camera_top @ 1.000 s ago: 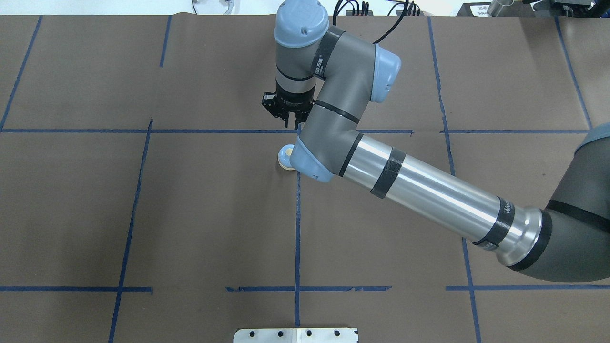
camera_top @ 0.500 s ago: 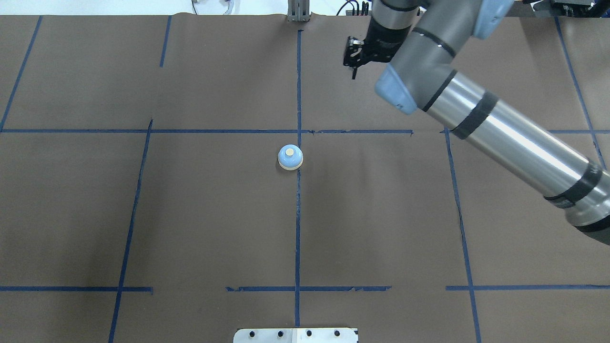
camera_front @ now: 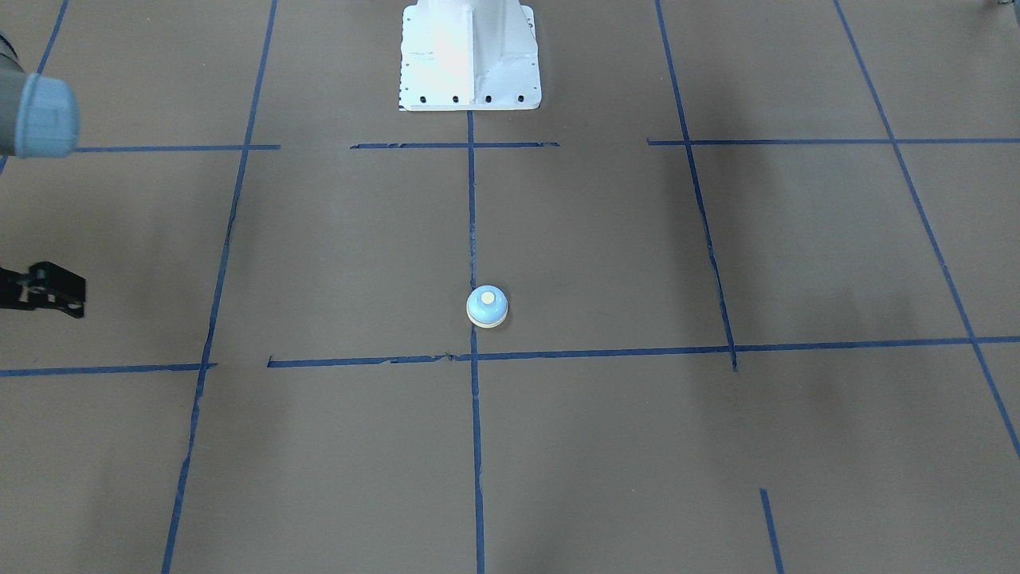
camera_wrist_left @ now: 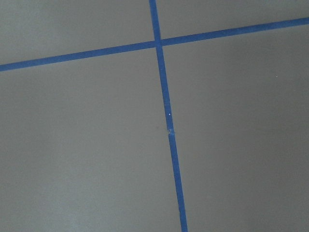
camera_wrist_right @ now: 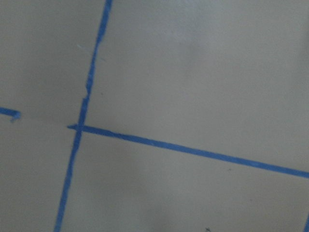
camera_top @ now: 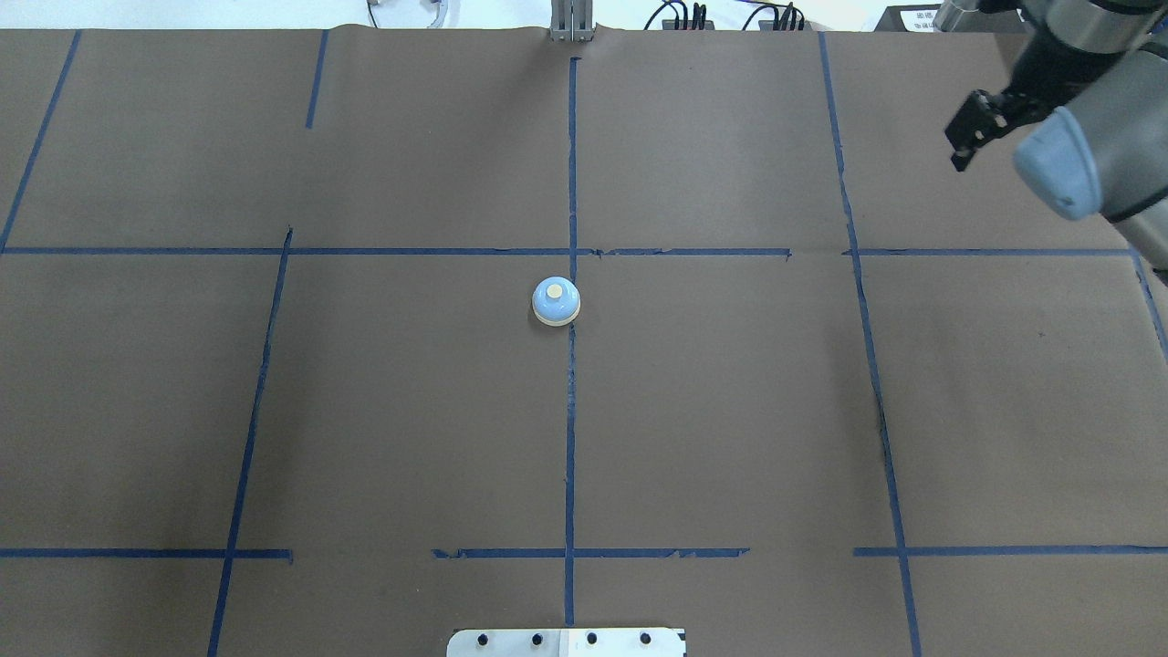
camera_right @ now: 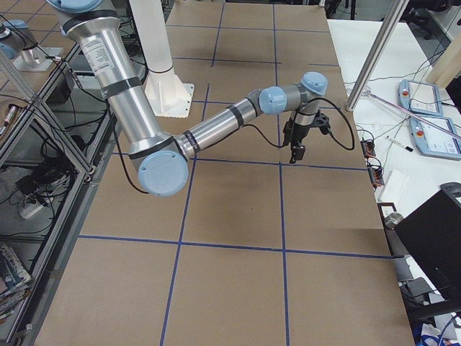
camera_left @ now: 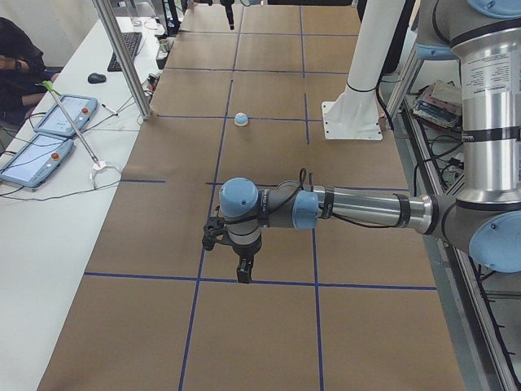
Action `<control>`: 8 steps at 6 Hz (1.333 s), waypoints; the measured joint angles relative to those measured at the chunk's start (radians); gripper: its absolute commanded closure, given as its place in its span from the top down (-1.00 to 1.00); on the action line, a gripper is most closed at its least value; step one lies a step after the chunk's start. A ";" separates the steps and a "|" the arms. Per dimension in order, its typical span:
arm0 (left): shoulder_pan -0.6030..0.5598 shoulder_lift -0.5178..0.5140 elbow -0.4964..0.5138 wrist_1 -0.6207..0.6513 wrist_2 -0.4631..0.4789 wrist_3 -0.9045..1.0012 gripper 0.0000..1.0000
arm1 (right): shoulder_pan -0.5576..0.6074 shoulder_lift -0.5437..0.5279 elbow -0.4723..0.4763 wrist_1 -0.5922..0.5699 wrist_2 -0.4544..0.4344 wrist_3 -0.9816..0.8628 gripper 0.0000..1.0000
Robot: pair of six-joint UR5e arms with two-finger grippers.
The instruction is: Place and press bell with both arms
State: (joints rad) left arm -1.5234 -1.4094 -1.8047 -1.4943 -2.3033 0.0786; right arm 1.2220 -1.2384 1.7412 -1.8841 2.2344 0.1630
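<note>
Right gripper [camera_top: 961,151], open or closed I cannot tell, hangs upper right; bell [camera_top: 556,302] stands placed mid-frame, pressing probably left to do.

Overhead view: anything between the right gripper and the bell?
Nothing in the way. In the overhead view, the stretch between the right gripper and the bell is bare brown table cover, crossed only by blue tape lines.

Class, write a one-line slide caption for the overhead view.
The bell sits alone at the centre tape line, the right hand off at the far-right corner.
</note>
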 measured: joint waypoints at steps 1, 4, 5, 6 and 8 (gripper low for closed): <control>-0.002 0.007 -0.001 0.000 0.000 0.001 1.00 | 0.055 -0.137 0.092 0.000 0.005 -0.062 1.00; -0.001 0.016 -0.002 0.000 -0.001 0.001 1.00 | 0.171 -0.355 0.183 0.002 0.034 -0.112 1.00; -0.001 0.016 -0.002 0.000 -0.002 0.001 1.00 | 0.179 -0.390 0.199 0.002 0.036 -0.113 1.00; -0.002 0.017 -0.003 0.000 -0.002 0.001 1.00 | 0.181 -0.409 0.210 0.002 0.038 -0.112 1.00; -0.003 0.028 -0.007 -0.001 -0.001 0.001 1.00 | 0.181 -0.429 0.212 0.001 0.038 -0.111 1.00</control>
State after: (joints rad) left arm -1.5261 -1.3816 -1.8118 -1.4952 -2.3044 0.0798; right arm 1.4025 -1.6672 1.9535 -1.8829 2.2721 0.0516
